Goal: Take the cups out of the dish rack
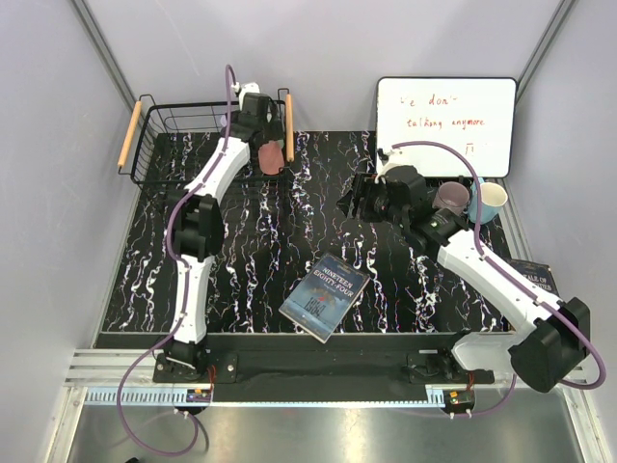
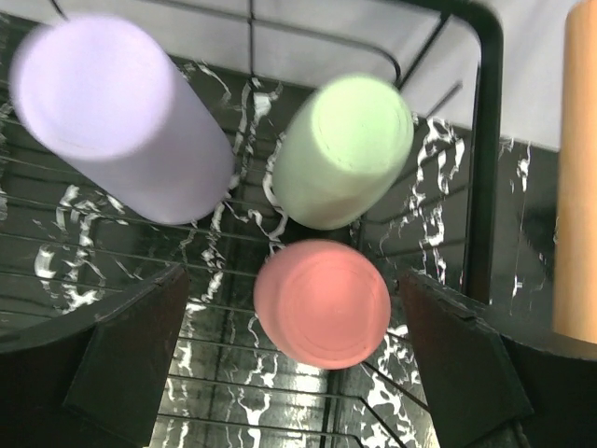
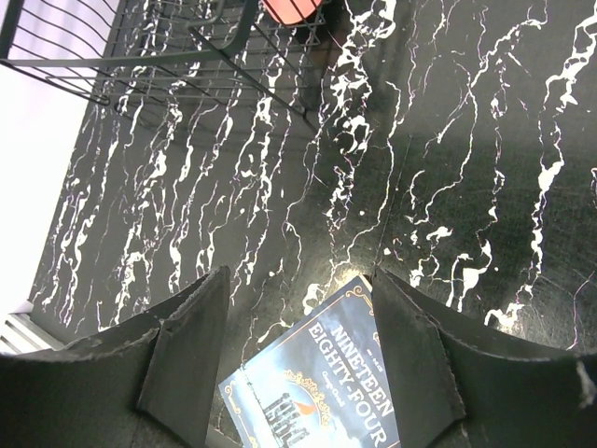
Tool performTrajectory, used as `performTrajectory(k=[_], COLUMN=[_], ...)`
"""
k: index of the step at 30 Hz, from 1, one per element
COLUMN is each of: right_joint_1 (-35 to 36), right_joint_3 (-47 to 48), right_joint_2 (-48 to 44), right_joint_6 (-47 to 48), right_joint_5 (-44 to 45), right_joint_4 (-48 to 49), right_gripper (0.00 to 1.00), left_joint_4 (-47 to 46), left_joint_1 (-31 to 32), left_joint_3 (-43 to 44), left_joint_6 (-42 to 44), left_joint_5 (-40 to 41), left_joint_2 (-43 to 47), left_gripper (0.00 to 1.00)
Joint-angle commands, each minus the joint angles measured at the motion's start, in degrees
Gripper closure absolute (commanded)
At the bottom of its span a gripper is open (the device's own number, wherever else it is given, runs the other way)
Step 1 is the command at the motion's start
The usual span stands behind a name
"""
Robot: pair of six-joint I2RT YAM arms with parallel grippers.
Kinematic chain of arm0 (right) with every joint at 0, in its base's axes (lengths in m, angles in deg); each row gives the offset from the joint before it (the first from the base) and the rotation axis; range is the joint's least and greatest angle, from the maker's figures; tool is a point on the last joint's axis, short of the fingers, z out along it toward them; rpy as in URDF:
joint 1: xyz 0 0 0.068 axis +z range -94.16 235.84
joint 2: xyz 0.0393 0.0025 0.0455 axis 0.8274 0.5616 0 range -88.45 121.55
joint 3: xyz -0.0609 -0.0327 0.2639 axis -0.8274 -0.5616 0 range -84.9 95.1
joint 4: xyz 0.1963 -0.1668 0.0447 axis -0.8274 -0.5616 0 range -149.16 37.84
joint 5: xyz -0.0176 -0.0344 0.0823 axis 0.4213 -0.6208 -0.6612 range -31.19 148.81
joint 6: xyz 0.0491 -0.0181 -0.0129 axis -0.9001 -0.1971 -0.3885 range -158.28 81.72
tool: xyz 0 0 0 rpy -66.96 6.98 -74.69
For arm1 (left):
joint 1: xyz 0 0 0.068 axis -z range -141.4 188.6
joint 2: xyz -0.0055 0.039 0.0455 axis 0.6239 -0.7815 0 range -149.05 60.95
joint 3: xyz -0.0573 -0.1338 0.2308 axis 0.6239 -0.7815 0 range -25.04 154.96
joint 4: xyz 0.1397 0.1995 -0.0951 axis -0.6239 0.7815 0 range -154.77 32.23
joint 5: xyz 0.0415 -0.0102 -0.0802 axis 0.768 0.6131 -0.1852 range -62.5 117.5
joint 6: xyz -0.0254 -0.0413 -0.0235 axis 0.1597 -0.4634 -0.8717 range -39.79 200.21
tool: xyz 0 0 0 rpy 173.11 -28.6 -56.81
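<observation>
While the left gripper (image 2: 291, 289) hangs spread over the salmon cup (image 2: 322, 303), a bare gap shows on each side of that cup (the dish rack (image 2: 485, 140) corner wire and a wooden handle (image 2: 578, 168) crowd one side). The lilac cup (image 2: 112, 112) and green cup (image 2: 345, 149) stand just beyond it in the rack, matte, flat ends up. The right gripper (image 3: 298, 280), also spread, hovers above open marbled table (image 3: 466, 140) by a book (image 3: 326, 392).

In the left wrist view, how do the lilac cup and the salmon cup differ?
The salmon cup sits centred inside the open left pincer; the lilac cup stands off to one side, outside it. The salmon cup shows almost only its flat end, the lilac cup its side wall too. Both stand in the dish rack, closed end toward the camera.
</observation>
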Motion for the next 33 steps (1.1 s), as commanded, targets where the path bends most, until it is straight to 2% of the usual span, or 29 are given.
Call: performTrajectory(k=[1, 8, 13, 18, 23, 30, 33], right_joint_1=[0.32, 0.32, 0.32, 0.32, 0.32, 0.32, 0.32], right_joint_3=[0.7, -0.01, -0.8, -1.24, -2.11, -1.85, -2.11], right_joint_2=[0.5, 0.07, -0.73, -0.99, -2.22, -1.43, -1.34], right_joint_6=[0.46, 0.11, -0.07, -0.77, -1.12, -0.86, -0.95], right_joint_5=[-0.56, -1.7, -1.35, -2.14, -2.4, -2.22, -2.31], right_joint_4=[2.5, 2.59, 2.85, 3.11, 3.11, 3.29, 3.47], right_gripper=[0.3, 0.3, 0.3, 0.3, 0.3, 0.3, 0.3], left_joint_4=[-4.56, -4.74, -12.82, -14.31, -22.57, -21.62, -22.66], left_joint_1=[0.16, 0.16, 0.16, -1.07, -2.04, -2.04, -2.21], left_joint_3=[-1.33, -2.11, -10.81, -11.44, -19.51, -16.89, -17.24], left_joint_6=[-0.98, -1.86, -1.51, -1.94, -2.04, -1.6, -1.33], left_joint_5=[-3.75, -4.82, 0.01, 6.34, 4.87, 2.75, 4.93], left_joint_2=[0.12, -1.38, 6.26, 8.99, 13.29, 11.54, 11.63], left_gripper=[0.01, 0.01, 0.01, 0.01, 0.01, 0.01, 0.01])
